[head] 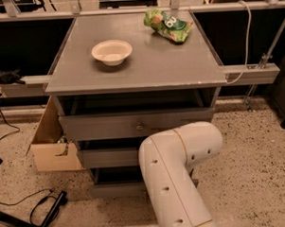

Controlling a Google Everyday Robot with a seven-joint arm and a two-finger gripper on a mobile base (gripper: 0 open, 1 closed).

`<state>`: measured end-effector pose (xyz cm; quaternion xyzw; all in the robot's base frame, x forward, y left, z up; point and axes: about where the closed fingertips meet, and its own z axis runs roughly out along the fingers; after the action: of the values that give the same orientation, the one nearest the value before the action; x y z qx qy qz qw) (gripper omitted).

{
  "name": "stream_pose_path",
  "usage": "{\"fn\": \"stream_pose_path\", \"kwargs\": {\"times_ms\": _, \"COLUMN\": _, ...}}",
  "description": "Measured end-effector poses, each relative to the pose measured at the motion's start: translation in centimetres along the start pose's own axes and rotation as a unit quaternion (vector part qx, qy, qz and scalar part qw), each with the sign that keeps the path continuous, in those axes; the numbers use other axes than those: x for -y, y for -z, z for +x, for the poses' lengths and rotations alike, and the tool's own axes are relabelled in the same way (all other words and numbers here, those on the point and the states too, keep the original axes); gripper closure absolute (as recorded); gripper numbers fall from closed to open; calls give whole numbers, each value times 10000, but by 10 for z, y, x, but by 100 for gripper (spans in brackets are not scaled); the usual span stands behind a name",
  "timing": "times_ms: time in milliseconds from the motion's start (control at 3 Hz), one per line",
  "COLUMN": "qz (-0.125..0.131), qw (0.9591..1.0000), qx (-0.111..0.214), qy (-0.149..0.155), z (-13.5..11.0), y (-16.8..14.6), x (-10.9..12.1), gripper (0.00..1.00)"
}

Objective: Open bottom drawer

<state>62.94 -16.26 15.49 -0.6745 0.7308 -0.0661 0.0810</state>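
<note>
The grey cabinet (135, 63) has three drawers. The bottom drawer (115, 189) is the lowest dark-grey front, near the floor, with a dark gap above it. Only its left part shows, and its knob is hidden. My white arm (176, 173) bends in front of the cabinet's lower right and covers the right part of the middle drawer (109, 158) and of the bottom drawer. My gripper is hidden behind the arm's elbow, down by the lower drawers. The top drawer (110, 126) shows its small knob (140, 127).
A white bowl (112, 51) and a green snack bag (168, 23) lie on the cabinet top. An open cardboard box (51, 147) stands against the cabinet's left side. Black cables and a stand (38, 219) lie on the speckled floor at the lower left. A rail runs behind the cabinet.
</note>
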Motion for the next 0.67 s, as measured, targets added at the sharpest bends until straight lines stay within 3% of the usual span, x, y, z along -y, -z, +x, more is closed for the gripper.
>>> {"fn": "stream_pose_path", "kwargs": {"times_ms": 667, "qz": -117, "qw": 9999, "qx": -2, "qy": 17, "z": 5, "y": 7, "x": -12, "gripper": 100}}
